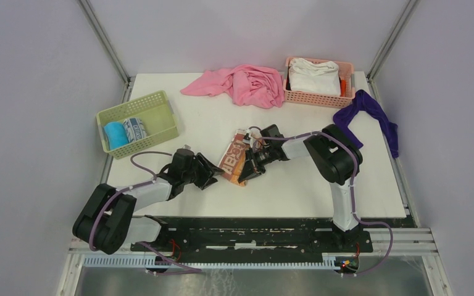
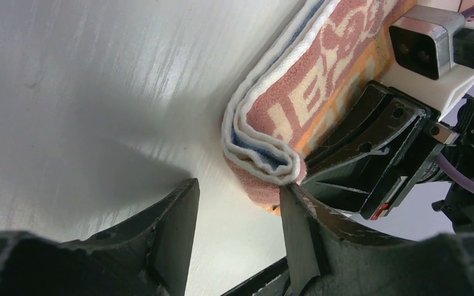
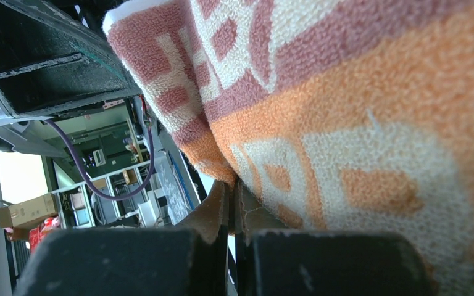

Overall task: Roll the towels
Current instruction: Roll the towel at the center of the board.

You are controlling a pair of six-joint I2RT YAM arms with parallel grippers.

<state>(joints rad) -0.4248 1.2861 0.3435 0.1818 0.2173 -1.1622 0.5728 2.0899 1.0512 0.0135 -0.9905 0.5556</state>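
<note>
The cream terry towel with an orange band and cream block lettering on a reddish-brown band should handle as light, soft and limp: its layers will likely slide on one another and spring open, so the best hold is probably across the whole folded end, all layers pinched together. It is folded into a narrow strip, with white edging and a blue inner layer showing at the looped end. It lies mid-way across the white table (image 2: 99,92), between the two claws. The left gripper (image 2: 237,191) stands partly open and empty, one finger touching the looped end. The right gripper (image 3: 231,197) is closed, its tips against the towel's orange edge; whether a layer is pinched I cannot tell. Farther left, a green plastic basket (image 1: 160,98) holds a rolled bright blue towel (image 1: 115,134) and a rolled white printed towel (image 1: 136,129).
</note>
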